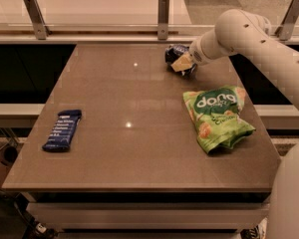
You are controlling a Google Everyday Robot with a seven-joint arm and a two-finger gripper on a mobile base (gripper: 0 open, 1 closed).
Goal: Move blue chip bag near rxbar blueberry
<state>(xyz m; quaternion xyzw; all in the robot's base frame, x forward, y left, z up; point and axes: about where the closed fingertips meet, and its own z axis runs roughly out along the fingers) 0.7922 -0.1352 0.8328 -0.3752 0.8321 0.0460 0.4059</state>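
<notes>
The blue chip bag point(174, 52), dark navy foil, lies at the far middle of the brown table point(124, 98). My gripper point(182, 63) is right at the bag's near right side, with the white arm reaching in from the right. It partly covers the bag. The rxbar blueberry point(63, 129), a slim dark blue bar with white text, lies flat near the table's left edge, far from the bag.
A larger bright green bag point(217, 115) lies on the right side of the table, just in front of the gripper. A glass rail with metal posts point(163, 10) runs behind the table's far edge. My white arm point(269, 49) spans the right side.
</notes>
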